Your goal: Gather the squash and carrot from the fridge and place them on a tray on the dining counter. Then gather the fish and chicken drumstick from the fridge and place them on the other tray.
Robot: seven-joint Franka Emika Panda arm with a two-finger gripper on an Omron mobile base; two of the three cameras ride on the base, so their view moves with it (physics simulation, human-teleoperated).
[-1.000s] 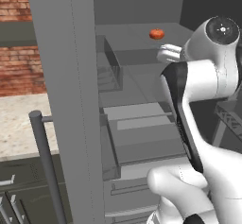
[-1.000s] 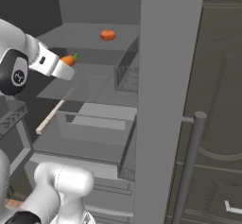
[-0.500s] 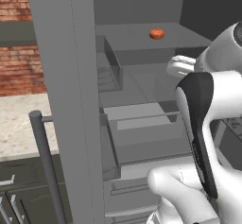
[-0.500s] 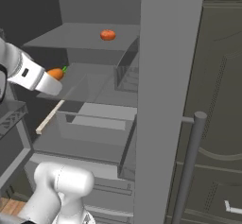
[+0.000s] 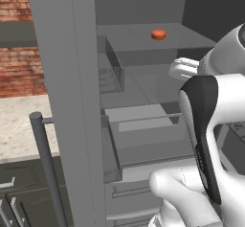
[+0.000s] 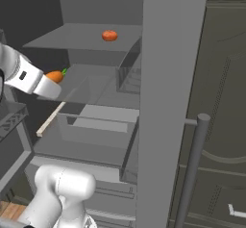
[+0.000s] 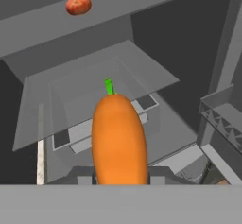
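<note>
Gripper [image 7: 119, 173]: pinching the carrot [image 7: 118, 135] lengthwise (green stem pointing away).
Reason: carrot held clear of fridge shelf [image 6: 91, 85], ready for the tray.

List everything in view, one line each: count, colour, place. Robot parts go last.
carrot: one, orange with a green stub, clamped in the end effector, out in front of the open fridge.
squash: one, red, lying on the fridge's top shelf toward the back.
fridge shelves: several, grey, stacked inside the open fridge.
drawers: several, grey, below the shelves.
fridge doors: two, grey, swung open, edges toward the base cameras.
door handles: two, dark grey bars, one upright on each door.
brick wall: red, left of the fridge.
end effector: one, white, shut on the carrot.
</note>
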